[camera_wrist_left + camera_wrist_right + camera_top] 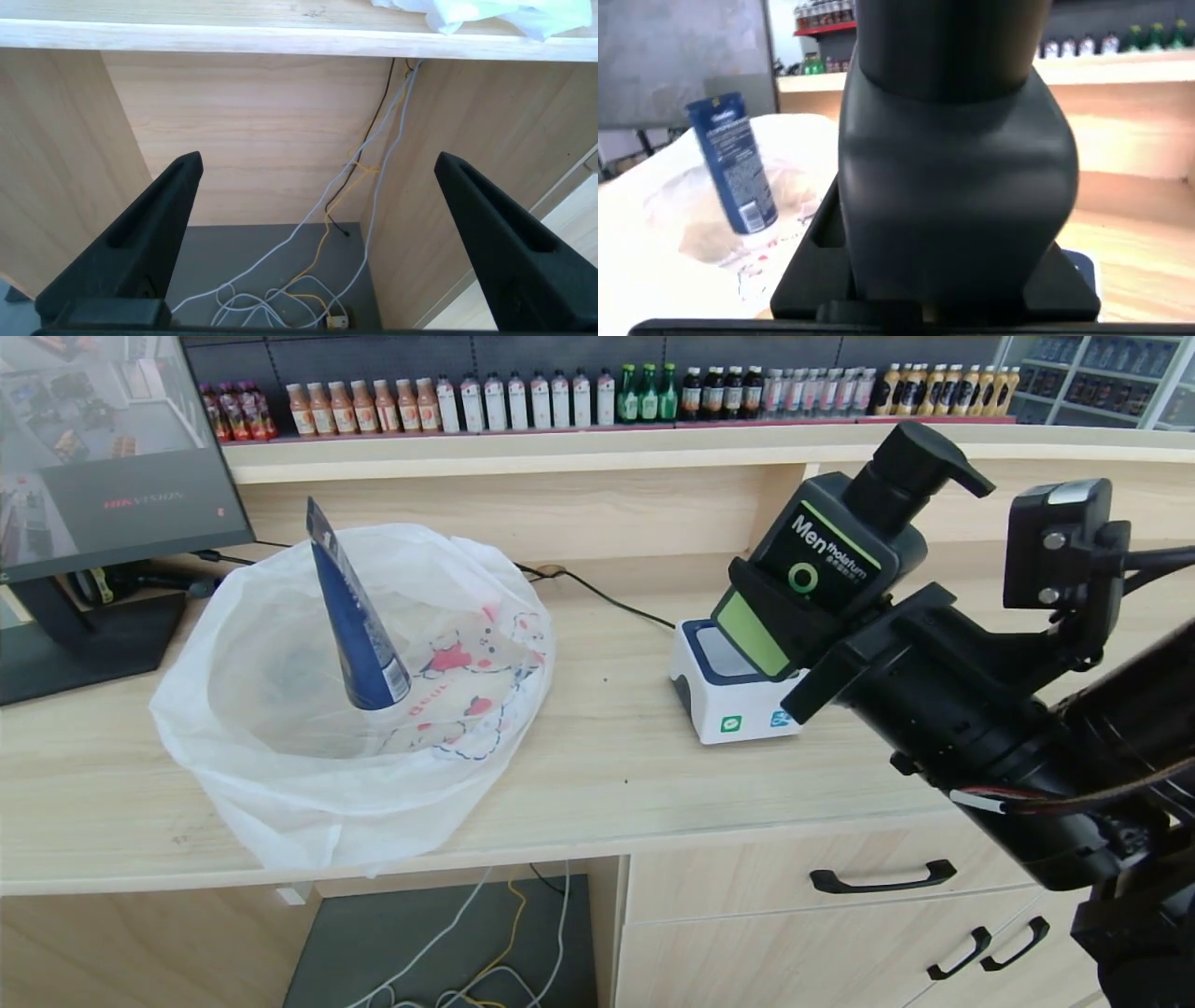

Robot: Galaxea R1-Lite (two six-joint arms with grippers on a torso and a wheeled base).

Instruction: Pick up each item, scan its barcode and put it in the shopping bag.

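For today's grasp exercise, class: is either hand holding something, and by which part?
The right hand grips the pump bottle around its body, pump head free. The left hand is open and empty.

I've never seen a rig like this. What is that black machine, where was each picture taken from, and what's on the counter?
It is a two-armed robot at a shop checkout. The wide picture comes from a camera on its head, looking down at the wooden counter. The other two come from cameras on its wrists. The black arm is its right one: the right gripper clamps a dark pump bottle over a small white scanner. A white shopping bag sits open on the counter with a blue tube standing in it. The left gripper hangs open below the counter's edge, facing cables underneath.
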